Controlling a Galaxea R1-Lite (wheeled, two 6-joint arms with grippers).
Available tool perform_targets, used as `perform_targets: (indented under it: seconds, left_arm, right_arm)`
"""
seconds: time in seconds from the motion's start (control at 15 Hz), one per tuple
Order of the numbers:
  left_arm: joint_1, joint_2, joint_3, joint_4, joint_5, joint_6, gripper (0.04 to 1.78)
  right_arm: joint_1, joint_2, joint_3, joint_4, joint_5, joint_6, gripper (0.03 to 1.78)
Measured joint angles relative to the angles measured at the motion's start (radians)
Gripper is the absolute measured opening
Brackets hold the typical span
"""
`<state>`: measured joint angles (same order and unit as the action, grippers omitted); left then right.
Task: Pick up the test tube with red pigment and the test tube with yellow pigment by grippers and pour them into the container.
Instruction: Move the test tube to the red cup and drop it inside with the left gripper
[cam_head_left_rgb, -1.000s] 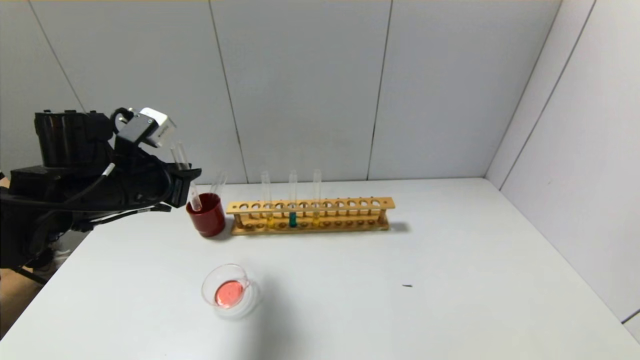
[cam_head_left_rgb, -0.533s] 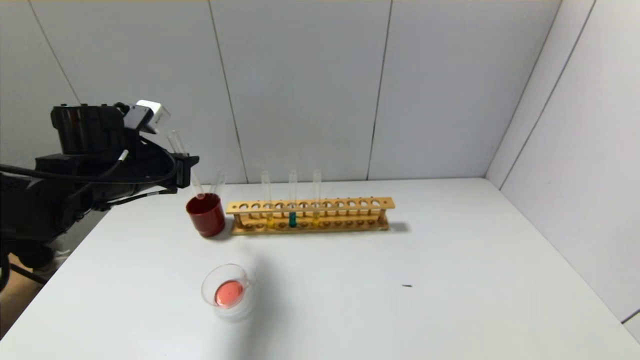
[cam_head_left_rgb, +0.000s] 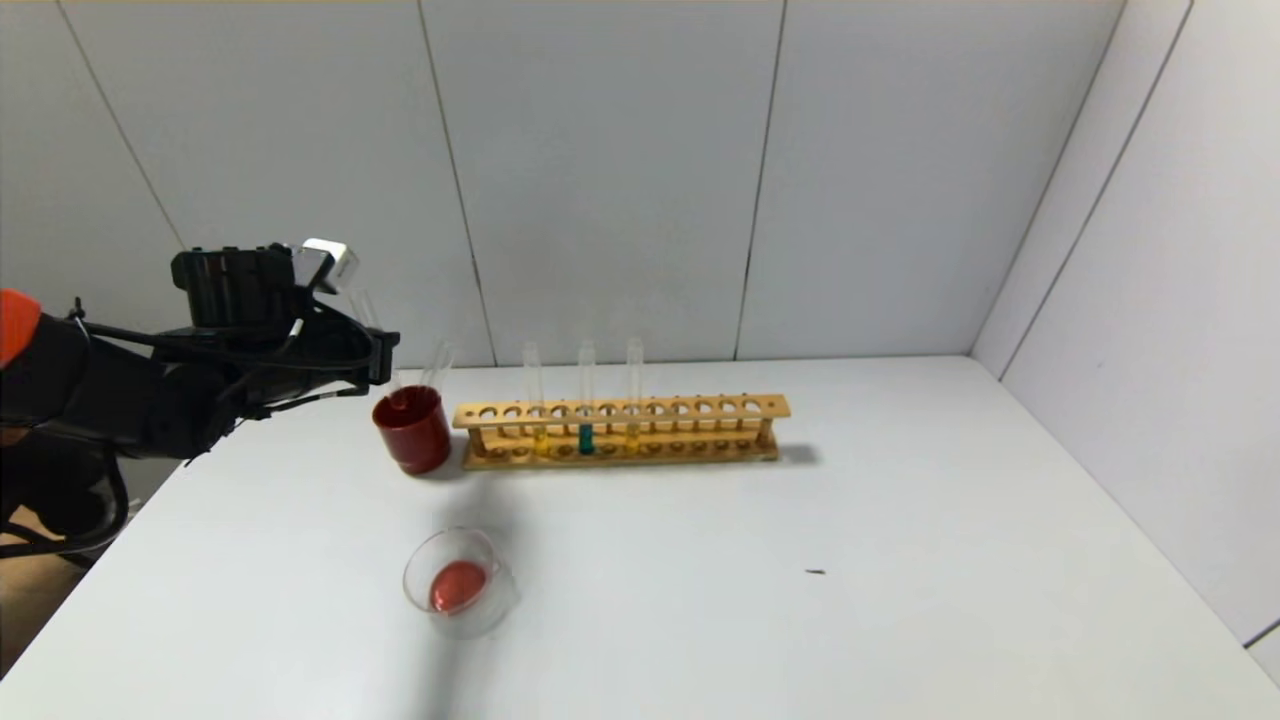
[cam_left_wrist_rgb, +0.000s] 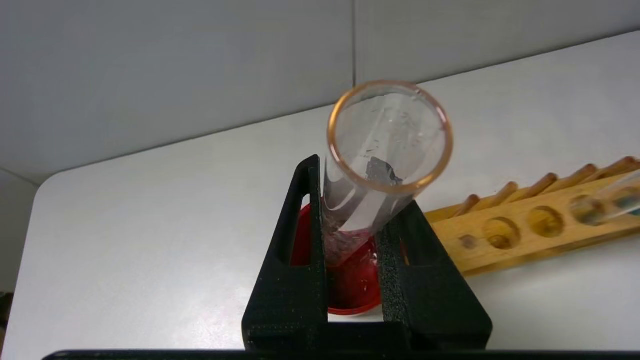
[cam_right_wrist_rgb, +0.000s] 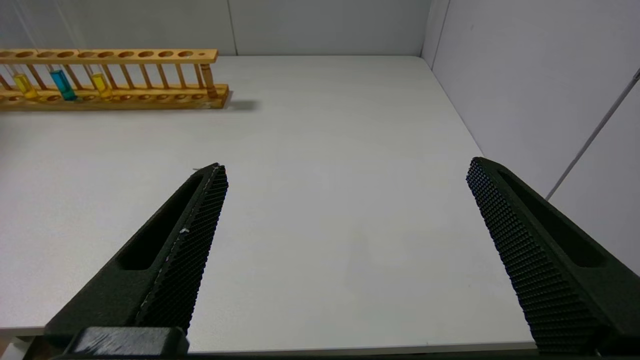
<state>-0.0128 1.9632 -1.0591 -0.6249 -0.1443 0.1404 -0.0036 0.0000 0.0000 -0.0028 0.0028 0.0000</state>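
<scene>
Right gripper (cam_right_wrist_rgb: 345, 250) hangs over the near right part of the white table (cam_head_left_rgb: 900, 600), fingers spread wide with nothing between them; not seen in the head view.

Container (cam_head_left_rgb: 458, 583) sits near the near edge, left of centre, a red pool in its bottom, well apart from both grippers.

Farther back, near the far left corner, the left gripper (cam_head_left_rgb: 383, 357) is clamped on the test tube with red pigment (cam_left_wrist_rgb: 372, 175). Wrist view: tube pinched between the two black fingers (cam_left_wrist_rgb: 300, 260), open mouth toward the camera, lower end tilted down into the dark red cup (cam_head_left_rgb: 412, 428) directly below the fingertips. Reddish film on the tube's lower inside wall; amount of liquid left cannot be told. A second clear tube (cam_head_left_rgb: 436, 366) leans in the same cup.

Just right of the cup, along the far edge, the wooden rack (cam_head_left_rgb: 620, 430) holds three upright tubes: test tube with yellow pigment (cam_head_left_rgb: 536, 400), teal tube (cam_head_left_rgb: 586, 400), another yellow tube (cam_head_left_rgb: 633, 398). All three stand apart from the left gripper, which is just left of the rack's left end.
</scene>
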Motion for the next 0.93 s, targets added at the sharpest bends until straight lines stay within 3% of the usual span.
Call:
perform_targets:
  seconds: [0.73,0.93]
  left_arm:
    - [0.022,0.193,-0.068,-0.071,-0.001,0.003,0.33]
    - [0.022,0.212,-0.077,-0.073,0.002,0.001,0.45]
  right_arm:
    - [0.000,0.000,0.000,0.000,0.000,0.000,1.75]
    - [0.000,0.000,0.000,0.000,0.000,0.000,1.75]
